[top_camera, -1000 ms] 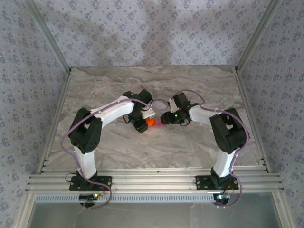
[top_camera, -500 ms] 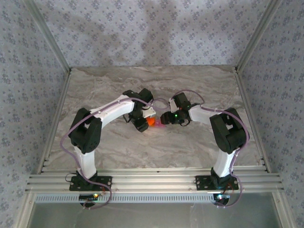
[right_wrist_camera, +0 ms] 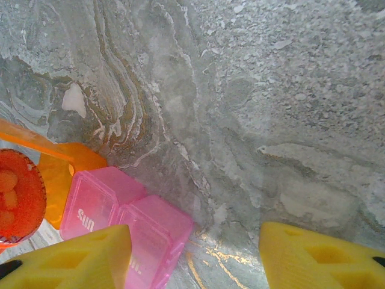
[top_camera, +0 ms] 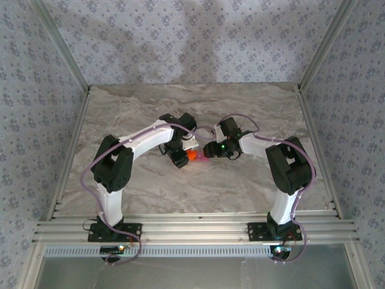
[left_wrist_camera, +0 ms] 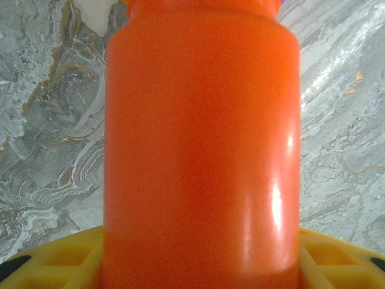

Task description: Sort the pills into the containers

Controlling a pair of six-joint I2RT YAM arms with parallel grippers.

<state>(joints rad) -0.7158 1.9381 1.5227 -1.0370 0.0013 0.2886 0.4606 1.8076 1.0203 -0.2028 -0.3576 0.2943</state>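
Orange-red plastic, smooth and glossy: this is the bottle (left_wrist_camera: 201, 150), seen very close from the left wrist. It carries no label or print that we can read. It stands between two yellow fingers (left_wrist_camera: 54, 259), and both press against its sides, so the left claw (top_camera: 180, 158) is pinching the bottle.

From the right wrist we see the containers (right_wrist_camera: 120, 223), small translucent pink boxes joined side by side, with an orange compartment (right_wrist_camera: 66, 174) attached on their left. One pink box bears white raised letters that we read as "sun". A second pink box has lettering too, but a yellow finger (right_wrist_camera: 78, 259) covers most of it and we cannot read it. At the left border of this view the open mouth of the bottle faces the camera, with round orange pills (right_wrist_camera: 7, 180) inside.

The right claw (right_wrist_camera: 195, 241) is spread. One finger lies over the corner of the pink boxes, the other is well apart over bare marble, and nothing is clamped between them.

From above, both arms bend inward from the near edge of the grey marbled worktop (top_camera: 240, 186). Their elbows point outward and their wrists turn toward each other. The two claws almost meet about midway between the left and right edges, with the bottle and containers between them.
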